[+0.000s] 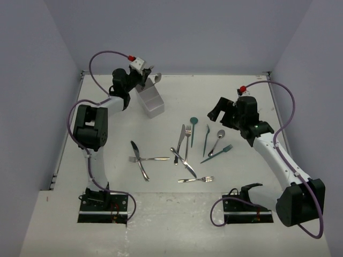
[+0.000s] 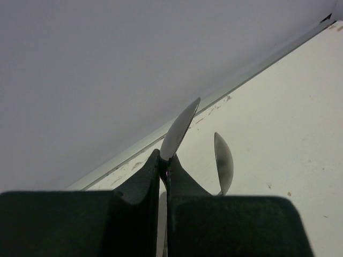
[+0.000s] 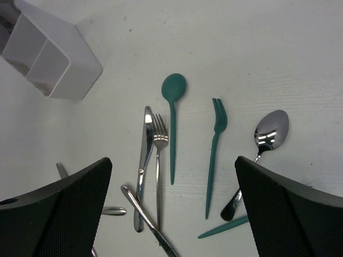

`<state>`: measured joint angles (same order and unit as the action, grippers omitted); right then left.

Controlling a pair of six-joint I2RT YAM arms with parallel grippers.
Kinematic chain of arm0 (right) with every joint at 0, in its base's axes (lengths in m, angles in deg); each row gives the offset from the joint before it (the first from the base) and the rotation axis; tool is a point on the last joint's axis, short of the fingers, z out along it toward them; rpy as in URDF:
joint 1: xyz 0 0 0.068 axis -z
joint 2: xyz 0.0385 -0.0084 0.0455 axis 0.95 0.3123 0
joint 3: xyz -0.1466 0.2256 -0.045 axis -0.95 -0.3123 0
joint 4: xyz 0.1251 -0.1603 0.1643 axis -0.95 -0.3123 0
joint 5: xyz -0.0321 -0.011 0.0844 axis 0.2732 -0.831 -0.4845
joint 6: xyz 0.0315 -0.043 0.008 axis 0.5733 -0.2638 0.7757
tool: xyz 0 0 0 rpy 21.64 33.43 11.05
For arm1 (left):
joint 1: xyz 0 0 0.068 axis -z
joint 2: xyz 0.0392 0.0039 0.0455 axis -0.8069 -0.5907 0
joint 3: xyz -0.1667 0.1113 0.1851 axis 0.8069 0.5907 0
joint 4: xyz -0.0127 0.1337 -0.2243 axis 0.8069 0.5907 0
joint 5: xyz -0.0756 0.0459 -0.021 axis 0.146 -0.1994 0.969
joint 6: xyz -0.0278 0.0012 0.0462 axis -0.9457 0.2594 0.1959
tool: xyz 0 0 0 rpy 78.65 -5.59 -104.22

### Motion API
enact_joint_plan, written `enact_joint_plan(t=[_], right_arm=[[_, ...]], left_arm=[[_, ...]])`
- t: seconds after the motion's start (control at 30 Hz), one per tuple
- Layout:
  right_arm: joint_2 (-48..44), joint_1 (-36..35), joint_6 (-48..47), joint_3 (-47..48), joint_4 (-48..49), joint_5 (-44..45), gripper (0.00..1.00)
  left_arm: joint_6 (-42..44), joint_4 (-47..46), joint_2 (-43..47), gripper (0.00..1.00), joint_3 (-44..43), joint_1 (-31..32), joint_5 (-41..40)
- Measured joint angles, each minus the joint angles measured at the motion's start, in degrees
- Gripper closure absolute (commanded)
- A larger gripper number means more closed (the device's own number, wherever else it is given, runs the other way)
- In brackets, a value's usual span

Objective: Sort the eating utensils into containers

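Fingers of the left arm (image 2: 155, 176) are clenching a silver spoon (image 2: 180, 128) beside the white organiser (image 1: 151, 101); right fingers (image 3: 69, 209) are hanging spread wide over scattered utensils (image 3: 172, 126) on the surface (image 3: 257, 48).

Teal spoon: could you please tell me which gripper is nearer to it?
Right. The right gripper hovers open just right of the teal spoon; the left gripper holds a metal spoon by the far organiser.

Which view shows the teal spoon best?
Right wrist: the teal spoon lies whole, large and uncovered in mid-frame. Top external also shows it whole, but far smaller. Left wrist does not show it at all.
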<state>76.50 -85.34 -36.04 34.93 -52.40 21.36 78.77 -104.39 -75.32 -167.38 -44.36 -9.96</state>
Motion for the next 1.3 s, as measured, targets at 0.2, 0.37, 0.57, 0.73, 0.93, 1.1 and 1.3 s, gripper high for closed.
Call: enact_joint_plan(t=[0.2, 0.37, 0.57, 0.73, 0.93, 1.1, 1.3], right_arm=[[0.13, 0.00, 4.66, -2.62, -4.76, 6.62, 0.01], [4.44, -0.52, 6.64, -2.71, -7.06, 9.05, 0.01], [11.69, -2.58, 9.62, -2.27, -9.31, 11.96, 0.04], [17.84, -3.67, 12.63, 0.02, -11.69, 14.60, 0.19], [24.13, -4.55, 15.06, 1.68, -12.11, 16.87, 0.31], [29.29, -6.14, 16.63, 3.76, -13.27, 18.12, 0.55], [30.86, -8.17, 18.32, 6.12, -15.58, 20.44, 0.92]], left_arm=[[2.10, 0.74, -0.59, 0.69, 0.00, 0.00, -2.19], [2.14, 1.79, -0.59, 0.50, 0.00, 0.00, -2.75], [2.01, 4.52, -0.02, 0.01, 0.20, 0.00, -2.38], [0.72, 7.80, 4.76, 0.00, 1.22, 0.00, -1.84], [-5.22, 12.02, 15.54, 0.00, 1.25, 0.00, -7.56], [-13.25, 13.94, 24.87, 0.00, 4.24, 0.00, -13.44], [-18.38, 18.12, 28.35, 0.00, 8.85, 0.02, -16.68]])
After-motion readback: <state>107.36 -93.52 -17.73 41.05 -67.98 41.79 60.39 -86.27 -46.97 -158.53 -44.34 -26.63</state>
